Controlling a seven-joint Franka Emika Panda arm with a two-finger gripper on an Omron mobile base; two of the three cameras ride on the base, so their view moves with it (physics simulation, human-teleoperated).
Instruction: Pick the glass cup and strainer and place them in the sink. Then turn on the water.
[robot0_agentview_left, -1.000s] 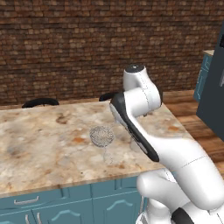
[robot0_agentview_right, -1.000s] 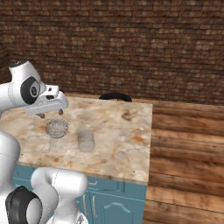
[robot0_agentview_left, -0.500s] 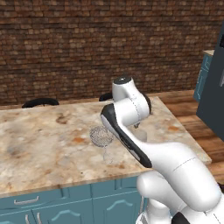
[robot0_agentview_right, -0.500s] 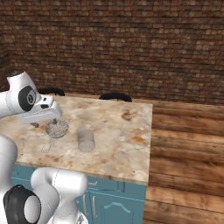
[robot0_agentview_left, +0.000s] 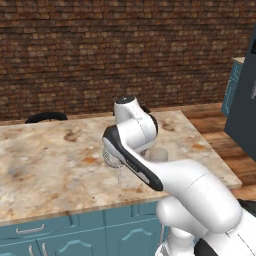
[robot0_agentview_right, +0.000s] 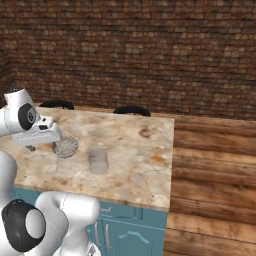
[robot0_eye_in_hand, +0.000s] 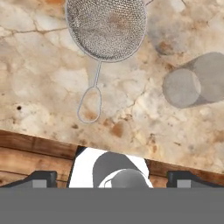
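The gripper (robot0_eye_in_hand: 111, 177) stands with its jaws spread wide and nothing between them; its two dark fingertips (robot0_eye_in_hand: 41, 177) rise at the lower corners of the hand view, well clear of everything on the counter; it hangs above the counter's near edge, looking down. Ahead of it in that view lies the strainer (robot0_eye_in_hand: 106, 27), its mesh bowl resting on the marble and its thin wire handle reaching back toward the gripper and ending in a small loop; just beside it, apart and not touching, stands the glass cup (robot0_eye_in_hand: 192, 82), upright and nearly see-through. In the right base view the hand sits just left of the strainer (robot0_agentview_right: 65, 146) with the cup (robot0_agentview_right: 98, 160) to the right; in the left base view the white arm crosses in front of the strainer (robot0_agentview_left: 111, 157) and hides most of it. Both rest on the marble counter (robot0_agentview_right: 135, 160) over teal cabinets (robot0_agentview_right: 125, 235); two dark chair backs (robot0_agentview_right: 131, 110) show behind its far edge, before a brick wall (robot0_agentview_right: 150, 50).
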